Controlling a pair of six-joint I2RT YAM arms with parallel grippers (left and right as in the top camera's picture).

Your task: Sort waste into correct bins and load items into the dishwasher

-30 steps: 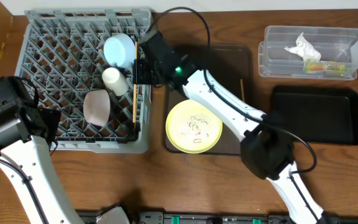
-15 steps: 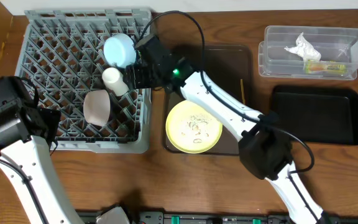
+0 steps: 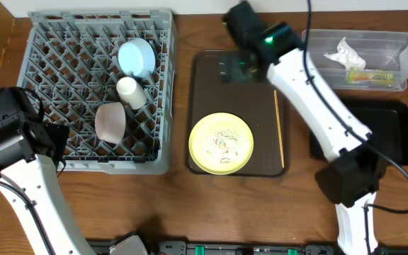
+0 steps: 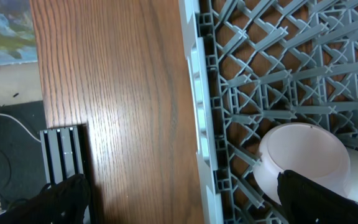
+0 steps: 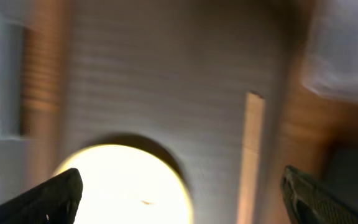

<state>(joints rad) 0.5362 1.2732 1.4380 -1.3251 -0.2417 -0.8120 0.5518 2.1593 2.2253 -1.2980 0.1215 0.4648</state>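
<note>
The grey dishwasher rack point(image 3: 62, 42) holds a light blue bowl point(image 3: 137, 57), a white cup point(image 3: 131, 92) and a white bowl point(image 3: 110, 122). A pale yellow plate point(image 3: 221, 144) with rice grains point(image 3: 222, 140) lies on the brown tray point(image 3: 261, 64), and one chopstick point(image 3: 280, 127) lies to its right. My right gripper point(image 3: 234, 71) hangs open and empty over the tray's far end; its blurred wrist view shows the plate point(image 5: 123, 186) and the chopstick point(image 5: 248, 155). My left gripper point(image 4: 185, 205) is open over the rack's left edge point(image 4: 197, 93), close to the white bowl point(image 4: 300, 155).
A clear tub point(image 3: 317, 60) at the back right holds a crumpled napkin point(image 3: 346, 51) and a yellow-green wrapper point(image 3: 369, 75). A flat black tray point(image 3: 363, 131) lies in front of it. Bare wooden table point(image 4: 123, 93) runs left of the rack.
My right gripper opened at the rack's right side, then swung right to above the brown tray's far end. The chopstick it held no longer shows there. The left arm stayed still.
</note>
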